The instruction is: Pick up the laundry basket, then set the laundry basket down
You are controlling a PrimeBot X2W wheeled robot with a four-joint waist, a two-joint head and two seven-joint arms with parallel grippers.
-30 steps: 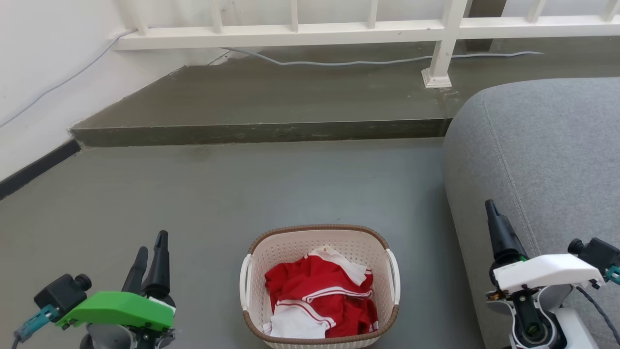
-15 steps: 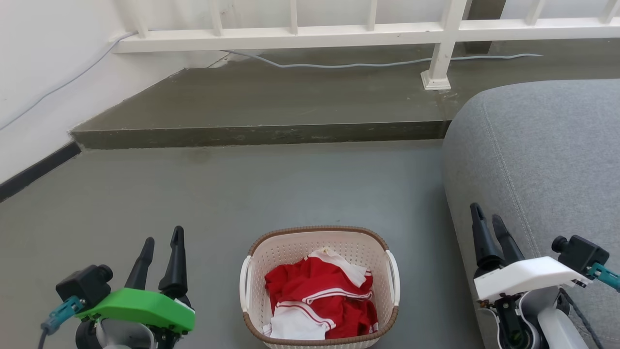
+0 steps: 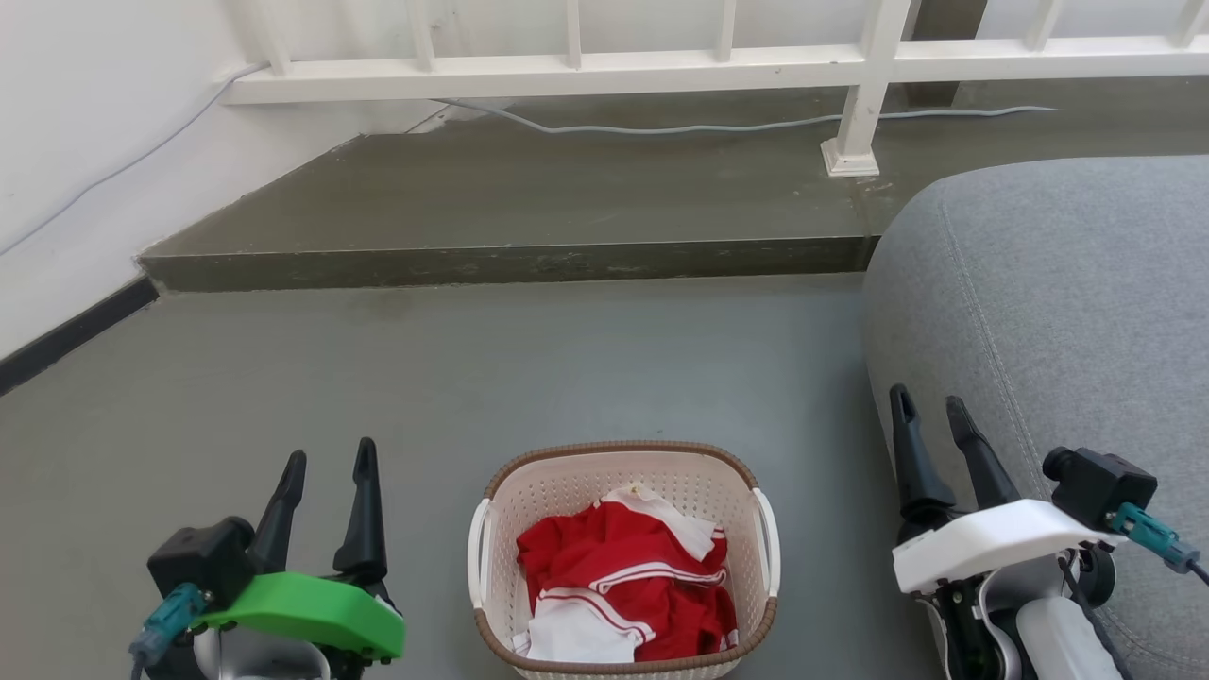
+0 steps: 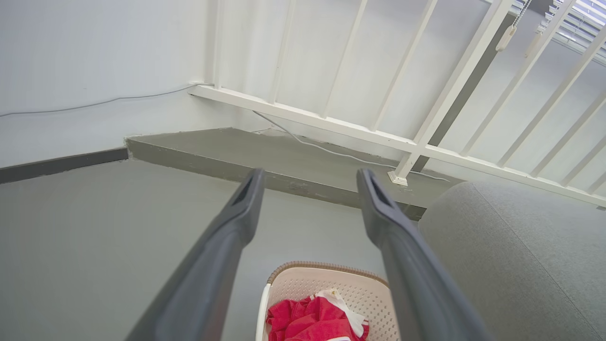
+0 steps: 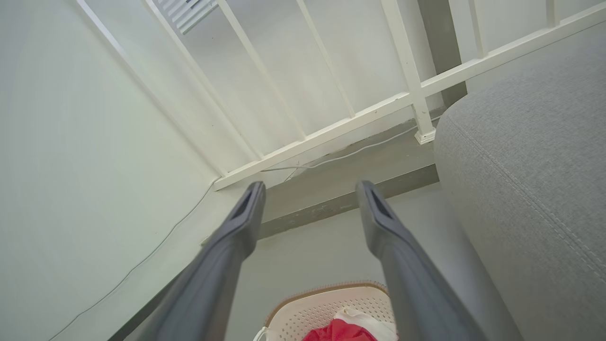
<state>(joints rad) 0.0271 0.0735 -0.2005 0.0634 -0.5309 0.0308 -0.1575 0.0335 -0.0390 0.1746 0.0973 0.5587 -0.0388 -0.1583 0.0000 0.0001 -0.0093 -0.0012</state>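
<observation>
Left edge of the floor: white wall with a dark baseboard. Far edge ended at a raised concrete step. A white railing stood on the step, with a thin grey cable running under it.

Left claw: near-left over the floor, green cover on the wrist, fingers aimed at the step. Spread wide, nothing held. It was off to the basket's left, apart from the left handle. The left wrist view had the basket low in frame, between the two fingers.

Laundry basket: upright on the floor, near-centre, well short of the step, between the two claws. Cream perforated walls, brown woven-look rim, a white handle on each side. Red-and-white clothes were bunched inside, below the rim.

Right claw: near-right, white cover on the wrist, fingers also aimed at the step. Spread wide, empty. It was off to the basket's right, apart from the right handle. In the head view its fingers overlapped the side of the grey sofa, and contact couldn't be told from there. The right wrist view showed a strip of floor between the finger and the sofa.

The sofa took the floor's right edge, back to the step.
</observation>
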